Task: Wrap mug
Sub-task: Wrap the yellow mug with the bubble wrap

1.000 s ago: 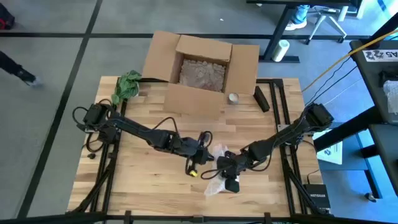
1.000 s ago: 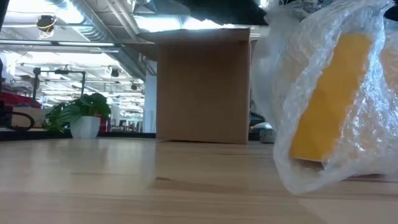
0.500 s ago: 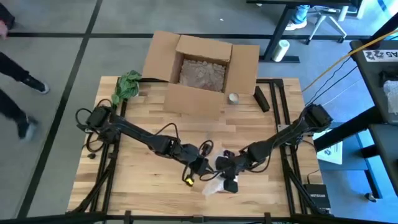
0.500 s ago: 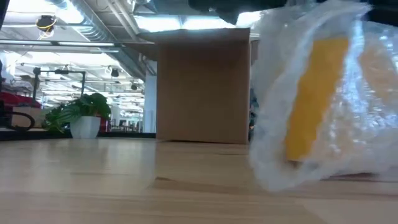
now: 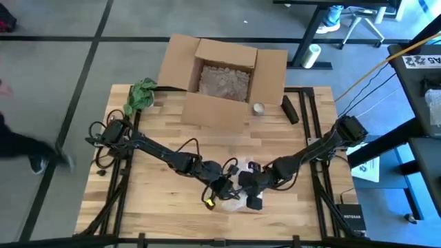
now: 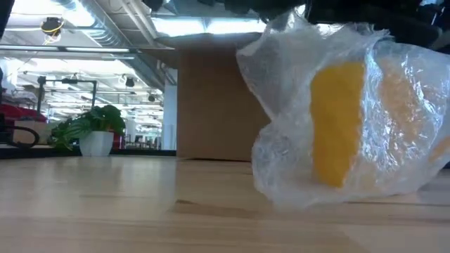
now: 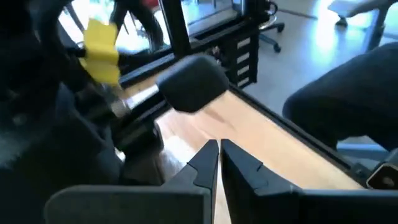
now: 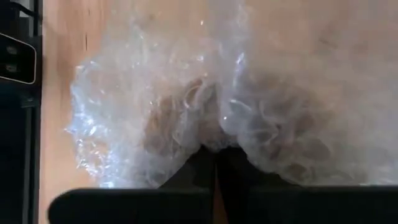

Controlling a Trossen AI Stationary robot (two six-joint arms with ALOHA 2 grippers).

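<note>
The mug (image 6: 337, 126), yellow and enclosed in bubble wrap (image 6: 281, 161), sits on the table (image 5: 151, 186) near its front edge, between the two grippers. Compared with one second ago, the bundle is rotated and displaced in the low view: the yellow body now shows broader and closer to the centre of that picture, and the wrap's loose edge reaches further across the front of the cardboard box (image 5: 224, 79). In the high view the left gripper (image 5: 222, 187) has stayed in much the same place over the same interval and lies against the bundle's left side. The right gripper (image 5: 251, 189) has held its position on the bundle's right side.

Judgement: the wrap already covers the mug, and the arms are turning or tightening the bundle; the step in hand is closing the loose film rather than laying new film.

Gripper states: in the left wrist view the left fingers (image 7: 205, 163) are pressed together, with nothing visible between them. In the right wrist view the right fingers (image 8: 202, 163) pinch a fold of bubble wrap.

Writing: a dark box at the table's right front corner reads "NETGEAR" (image 5: 352, 216). A white sign at the upper right also has large letters, upside down.
</note>
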